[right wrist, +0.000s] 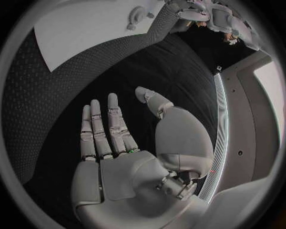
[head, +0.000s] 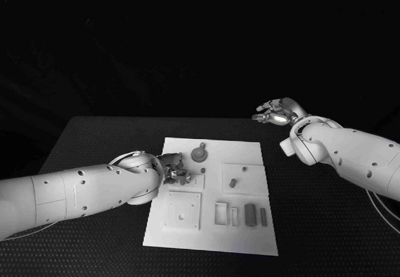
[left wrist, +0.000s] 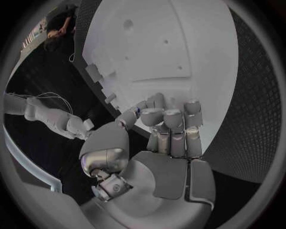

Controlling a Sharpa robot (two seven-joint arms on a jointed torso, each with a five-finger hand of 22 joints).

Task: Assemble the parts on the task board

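On the black table [head: 104, 135], the left hand [head: 174, 170] curls around a part over the task board [head: 249, 238] (right hand [head: 276, 112] spread, empty).

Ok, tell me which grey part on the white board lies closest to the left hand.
The small grey part just to the right of the left hand; the round grey part and the upright row lie farther away.

black table [head: 104, 135], dark room beyond.

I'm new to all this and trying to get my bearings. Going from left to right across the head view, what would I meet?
The robot's white left arm → its silver left hand → the white rectangular task board → the silver right hand → the white right arm.
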